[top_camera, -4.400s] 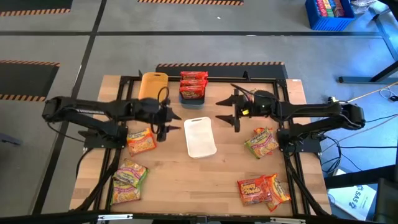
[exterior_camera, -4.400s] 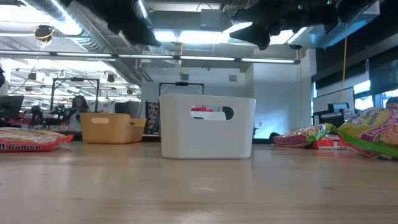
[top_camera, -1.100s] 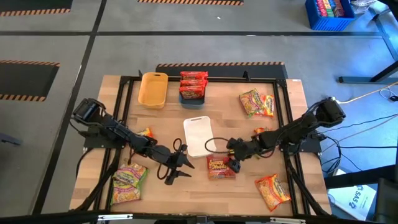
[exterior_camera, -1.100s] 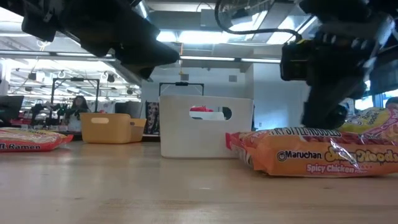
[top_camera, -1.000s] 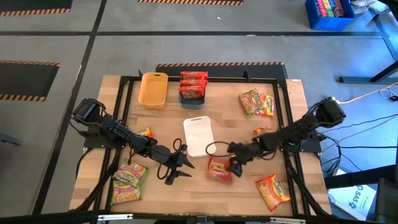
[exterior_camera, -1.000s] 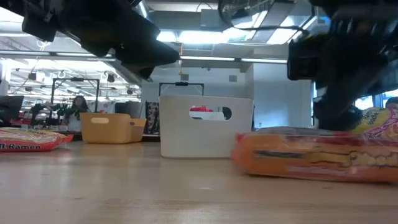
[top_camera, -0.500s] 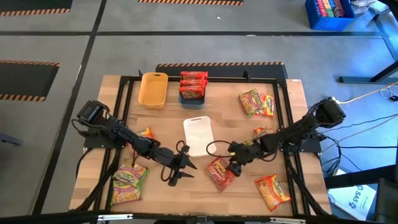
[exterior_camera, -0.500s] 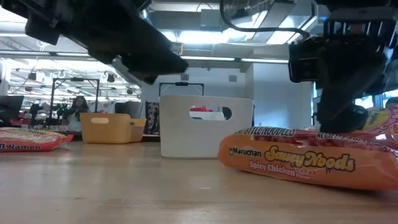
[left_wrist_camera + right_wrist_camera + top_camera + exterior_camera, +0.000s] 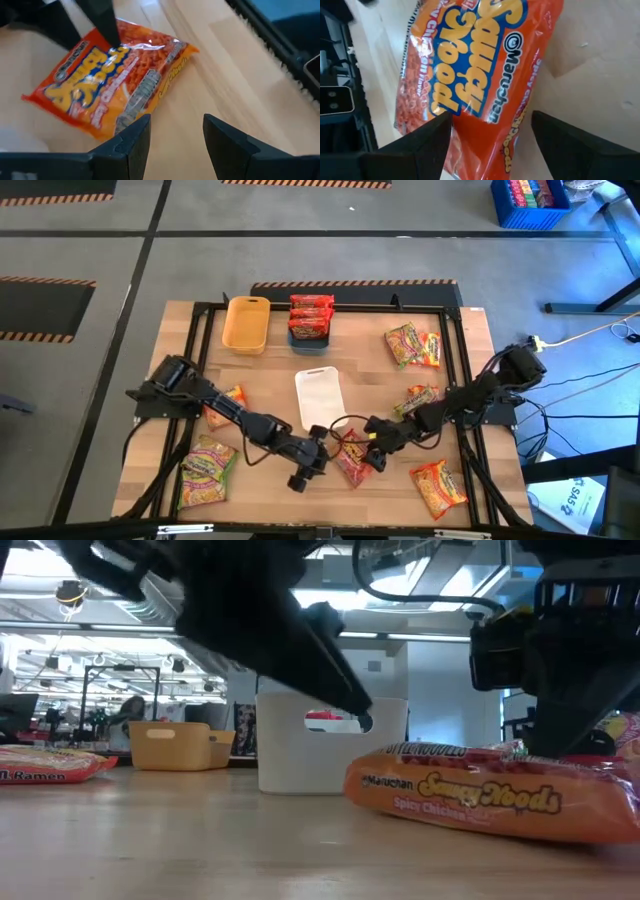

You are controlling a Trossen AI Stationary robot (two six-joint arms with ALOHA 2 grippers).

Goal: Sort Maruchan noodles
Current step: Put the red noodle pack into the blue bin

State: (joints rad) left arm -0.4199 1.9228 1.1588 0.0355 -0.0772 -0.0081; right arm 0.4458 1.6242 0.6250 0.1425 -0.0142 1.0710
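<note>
At lower centre of the high view, the right gripper [image 9: 372, 458] straddles an orange packet [image 9: 350, 460], the left gripper [image 9: 312, 463] spread beside it; red packets [image 9: 311, 315] binned, others loose.

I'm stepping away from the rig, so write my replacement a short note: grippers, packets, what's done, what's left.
Right gripper: fingers astride one end of the orange packet in front of the white tray; not gripping it.
Left gripper: open, beside that packet, holding nothing.
Done: red packets stacked in the far bin.
Left: yellow tray and white tray are empty. Loose packets lie at front left, left, front right, right, far right.
</note>
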